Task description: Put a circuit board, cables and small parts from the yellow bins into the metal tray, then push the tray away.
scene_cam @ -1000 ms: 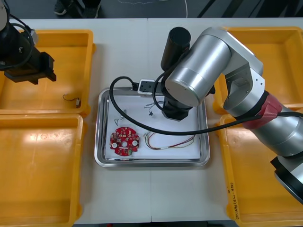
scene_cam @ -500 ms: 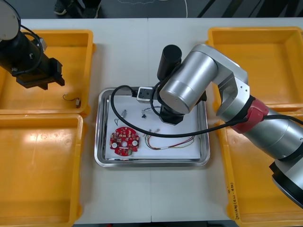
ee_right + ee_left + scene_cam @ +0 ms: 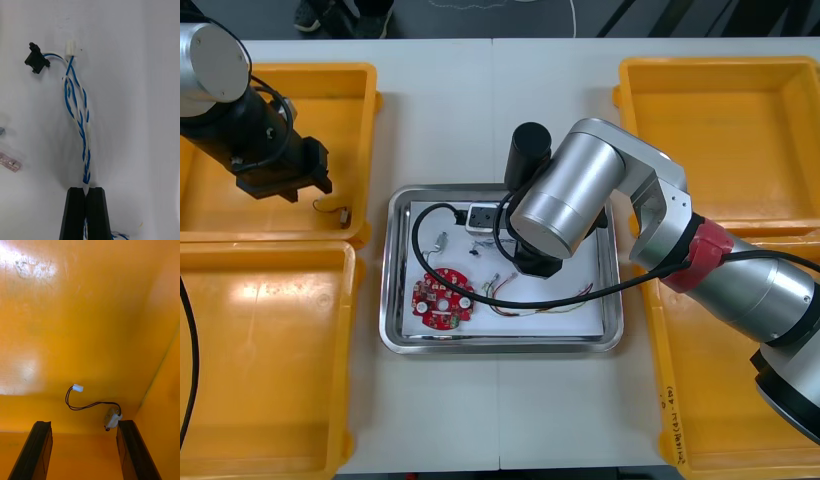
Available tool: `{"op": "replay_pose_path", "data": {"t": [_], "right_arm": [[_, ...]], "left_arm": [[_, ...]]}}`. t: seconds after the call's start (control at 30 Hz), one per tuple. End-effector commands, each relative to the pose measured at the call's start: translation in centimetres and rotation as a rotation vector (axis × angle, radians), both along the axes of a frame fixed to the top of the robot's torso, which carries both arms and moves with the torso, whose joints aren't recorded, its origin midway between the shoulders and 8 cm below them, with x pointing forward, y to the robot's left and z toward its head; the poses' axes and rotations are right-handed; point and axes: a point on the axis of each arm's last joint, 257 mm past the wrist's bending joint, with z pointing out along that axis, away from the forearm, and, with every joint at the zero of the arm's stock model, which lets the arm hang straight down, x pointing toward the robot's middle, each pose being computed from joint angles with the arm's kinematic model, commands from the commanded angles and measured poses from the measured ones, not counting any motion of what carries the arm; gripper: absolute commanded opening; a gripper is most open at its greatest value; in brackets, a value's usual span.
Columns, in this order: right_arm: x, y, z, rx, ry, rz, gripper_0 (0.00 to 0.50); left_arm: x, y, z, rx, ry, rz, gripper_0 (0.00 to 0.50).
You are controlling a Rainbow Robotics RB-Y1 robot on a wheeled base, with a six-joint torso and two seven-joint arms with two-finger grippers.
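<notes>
Inside the tray rim (image 3: 387, 290), right gripper (image 3: 86, 190) clamps cable (image 3: 79, 116).

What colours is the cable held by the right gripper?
Twisted blue and white; the cable shows best in the right wrist view.

Bins (image 3: 270, 330) yellow. Tray (image 3: 500, 346) has a shiny silver rim, white inside. Circuit board (image 3: 442, 299) red with pale spots. Twisted cable (image 3: 79, 112) blue/white, with a black plug (image 3: 36, 59) and a white plug (image 3: 70, 48). Thin cable (image 3: 540, 303) looks red/yellow, not certain. Bin cable (image 3: 92, 404) black. Right tool (image 3: 86, 189) black.
</notes>
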Motion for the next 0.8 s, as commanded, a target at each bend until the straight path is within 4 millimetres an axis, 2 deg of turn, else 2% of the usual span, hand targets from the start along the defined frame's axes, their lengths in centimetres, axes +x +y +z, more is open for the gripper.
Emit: {"op": "replay_pose_path", "data": {"t": [0.03, 0.07, 0.13, 0.23, 0.53, 0.63, 0.67, 0.8], "right_arm": [[-0.8, 1.5, -0.1, -0.005, 0.001, 0.072, 0.278], [-0.7, 1.3, -0.1, -0.007, 0.001, 0.07, 0.346], [-0.7, 1.3, -0.1, -0.005, 0.001, 0.066, 0.408], [-0.7, 1.3, -0.1, -0.006, 0.001, 0.065, 0.447], [-0.6, 1.0, 0.4, -0.006, -0.005, 0.061, 0.466], [-0.7, 0.3, 2.4, -0.002, -0.007, 0.039, 0.468], [-0.7, 0.3, 2.4, -0.002, -0.007, 0.039, 0.468], [-0.9, -0.8, 6.2, 0.033, -0.013, 0.004, 0.467]], "left_arm": [[1.2, -1.0, 0.9, 0.006, -0.044, -0.01, 0.5], [1.2, -1.1, 0.7, 0.002, -0.046, -0.013, 0.5], [1.2, -1.1, 0.5, 0.005, -0.049, -0.018, 0.5], [1.1, -0.9, -0.1, 0.006, -0.051, -0.02, 0.5], [0.9, 0.1, -1.9, 0.026, -0.052, -0.012, 0.5], [0.7, 0.6, -2.6, 0.038, -0.05, -0.01, 0.5], [0.7, 0.6, -2.6, 0.038, -0.05, -0.01, 0.5], [1.0, 0.2, -3.5, 0.035, -0.064, -0.014, 0.5]]}}
